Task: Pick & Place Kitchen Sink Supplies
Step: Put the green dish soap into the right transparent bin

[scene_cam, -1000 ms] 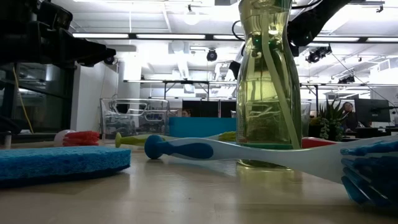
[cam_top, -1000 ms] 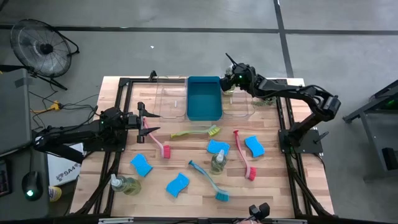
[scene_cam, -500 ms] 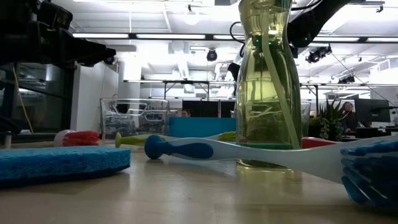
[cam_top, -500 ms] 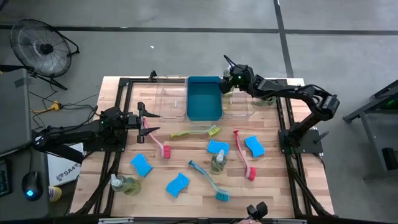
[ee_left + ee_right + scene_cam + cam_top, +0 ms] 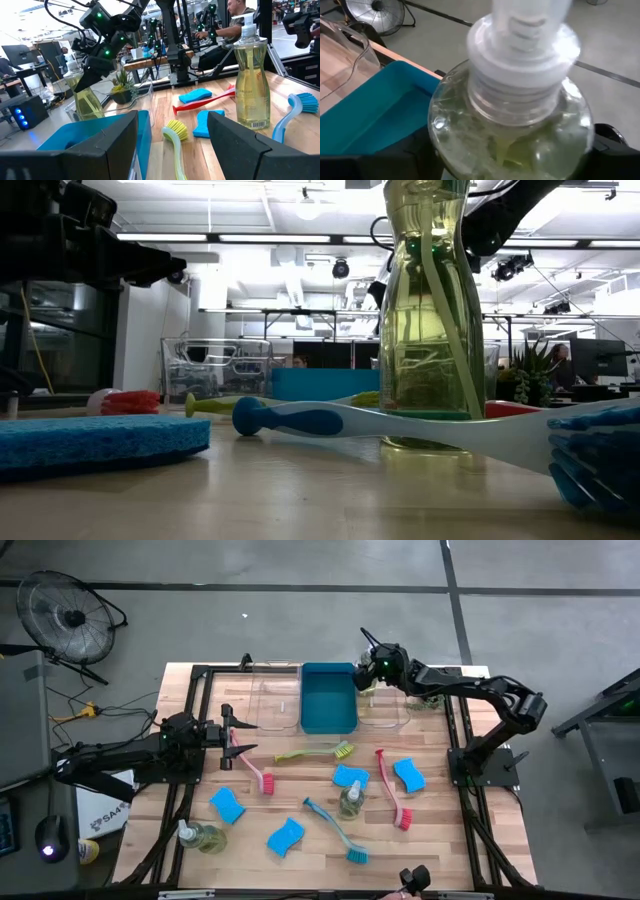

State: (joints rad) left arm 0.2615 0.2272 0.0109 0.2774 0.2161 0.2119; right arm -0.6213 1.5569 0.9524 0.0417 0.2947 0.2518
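High view: the blue rectangular bin (image 5: 328, 698) serves as landmark. The right gripper (image 5: 372, 667) sits just beside the bin's right wall, over a clear plastic tray (image 5: 385, 710), with a small clear pump bottle of yellowish liquid (image 5: 367, 676) at its fingers. The left gripper (image 5: 243, 736) hovers well to the bin's left, jaws spread and empty, beside a pink long-handled dish brush (image 5: 252, 767). In front of the bin lie a yellow-green dish brush (image 5: 318, 752), a red dish brush (image 5: 392, 792), a teal dish brush (image 5: 334, 830), four bright blue wavy-edged sponges (image 5: 286, 835) and two more pump bottles (image 5: 352, 800).

Low view: one upright pump bottle (image 5: 430, 320) stands in front of the bin (image 5: 320, 384), with the teal brush handle (image 5: 330, 420) lying before it.

Left wrist view: the right gripper (image 5: 92, 75) shows beyond the bin (image 5: 100, 135), around its bottle (image 5: 86, 100).

Right wrist view: the bottle's neck and white collar (image 5: 522, 60) fill the frame beside the bin (image 5: 375, 115); whether the fingers pinch it cannot be told.
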